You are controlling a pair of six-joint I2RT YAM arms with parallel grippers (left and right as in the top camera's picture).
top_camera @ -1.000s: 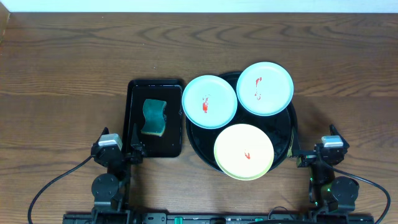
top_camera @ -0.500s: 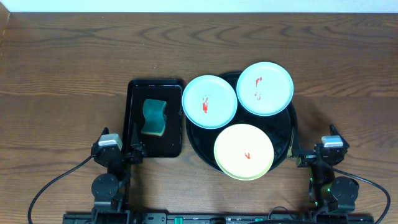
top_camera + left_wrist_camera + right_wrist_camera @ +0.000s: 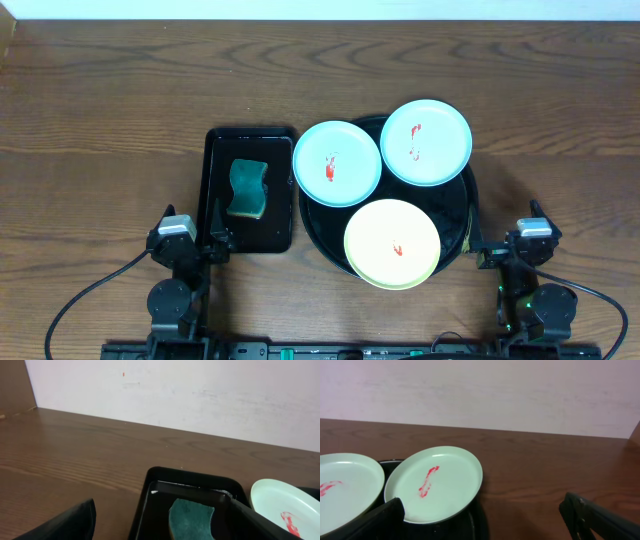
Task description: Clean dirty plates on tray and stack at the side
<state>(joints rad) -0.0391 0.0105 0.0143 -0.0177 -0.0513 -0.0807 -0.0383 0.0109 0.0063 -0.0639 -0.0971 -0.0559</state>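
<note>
— Plates?
— Three on the round black tray (image 3: 458, 210), each lapping over its rim: left blue plate (image 3: 336, 163) and far blue plate (image 3: 426, 142), both red-smeared; yellow plate (image 3: 392, 244) nearer, smeared too.
— Left fingers (image 3: 70, 521)?
— Spread wide, empty, at the near end of the rectangular tray (image 3: 220, 180) with its green sponge (image 3: 247, 189).
— Right fingers (image 3: 600, 520)?
— Wide apart too, gripping nothing, just beside the round tray, over the wooden counter (image 3: 100, 120).

place: robot test bench | cues: wood-grain table (image 3: 100, 100), plain white wall (image 3: 200, 390)
</note>
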